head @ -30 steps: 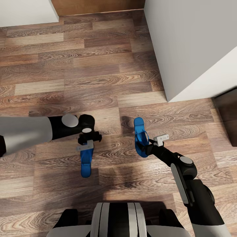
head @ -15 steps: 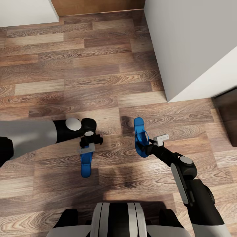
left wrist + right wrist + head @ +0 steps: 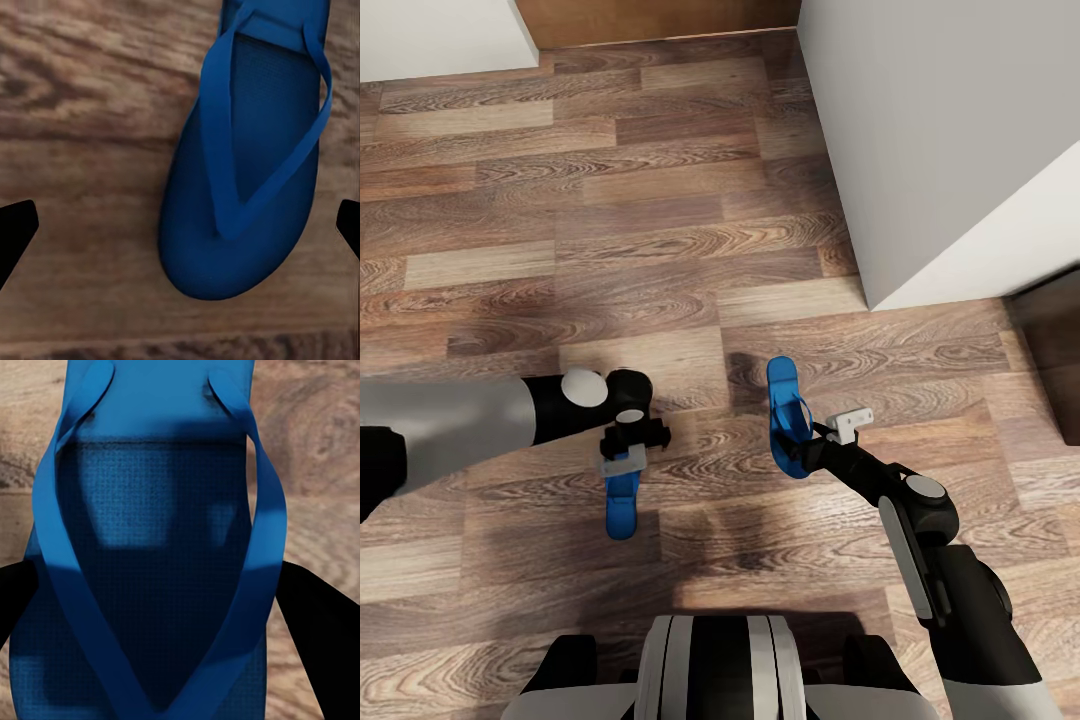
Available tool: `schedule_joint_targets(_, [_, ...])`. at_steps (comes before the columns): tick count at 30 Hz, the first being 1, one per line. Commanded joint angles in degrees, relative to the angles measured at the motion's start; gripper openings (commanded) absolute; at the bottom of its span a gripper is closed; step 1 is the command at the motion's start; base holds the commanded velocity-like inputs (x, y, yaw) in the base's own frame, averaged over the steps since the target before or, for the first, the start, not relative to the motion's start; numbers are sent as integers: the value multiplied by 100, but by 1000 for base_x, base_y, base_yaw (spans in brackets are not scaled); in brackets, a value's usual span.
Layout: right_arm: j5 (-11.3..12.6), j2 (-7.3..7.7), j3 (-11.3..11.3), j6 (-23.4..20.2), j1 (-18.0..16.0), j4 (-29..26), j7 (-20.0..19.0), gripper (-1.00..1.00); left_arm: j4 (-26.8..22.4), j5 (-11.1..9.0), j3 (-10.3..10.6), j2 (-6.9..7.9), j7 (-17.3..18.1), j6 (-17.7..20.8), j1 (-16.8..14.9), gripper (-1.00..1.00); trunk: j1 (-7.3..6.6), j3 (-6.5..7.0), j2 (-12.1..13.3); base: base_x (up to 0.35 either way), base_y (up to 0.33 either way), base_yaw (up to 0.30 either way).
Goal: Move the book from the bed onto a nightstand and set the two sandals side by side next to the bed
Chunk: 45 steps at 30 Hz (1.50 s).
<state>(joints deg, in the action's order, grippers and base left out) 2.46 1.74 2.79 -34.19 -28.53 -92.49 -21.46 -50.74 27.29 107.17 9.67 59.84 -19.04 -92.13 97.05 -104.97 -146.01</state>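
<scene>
Left gripper (image 3: 622,462) spread wide above one sandal (image 3: 622,503), right gripper (image 3: 807,447) pinching the other sandal (image 3: 788,418), probably to pair them.

Pale grey forearm (image 3: 445,420) on the left arm, ending in a glossy black wrist (image 3: 610,395) with a round light-grey cap (image 3: 584,388) and a small grey plate near the tip. Slim black right arm (image 3: 920,545) with a grey disc at the joint (image 3: 923,487), a long grey strip down its side and a small white bracket (image 3: 850,421) by the wrist. Rounded black trunk (image 3: 715,665) striped with white bands, flanked by black shoulders.
</scene>
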Motion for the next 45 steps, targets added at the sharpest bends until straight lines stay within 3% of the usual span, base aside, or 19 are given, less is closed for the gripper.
schedule_joint_targets(1, [26, 3, 3, -35, -3, -6, 1, -100, 5, 36, 4, 2, -7, -30, 23, 100, -1, -3, -1, 0, 0, 0])
schedule_joint_targets(11, [26, 2, 2, -35, -3, -6, 1, -100, 77, 50, 24, 2, -7, -29, 175, 100, -1, -3, -1, 0, 0, 0])
schedule_joint_targets(35, [26, 5, 2, -35, -3, -6, 1, -100, 273, 180, 62, 14, -17, -31, 196, 100, -1, -3, -1, 0, 0, 0])
schedule_joint_targets(38, [26, 6, 2, -35, -3, -6, 1, -100, 323, 422, 59, 8, -108, -36, 196, 100, -1, -3, -1, 0, 0, 0])
schedule_joint_targets(45, [26, 3, 2, -35, -3, -6, 1, -100, 431, 701, 43, 0, -171, -122, 196, 100, -1, -3, -1, 0, 0, 0])
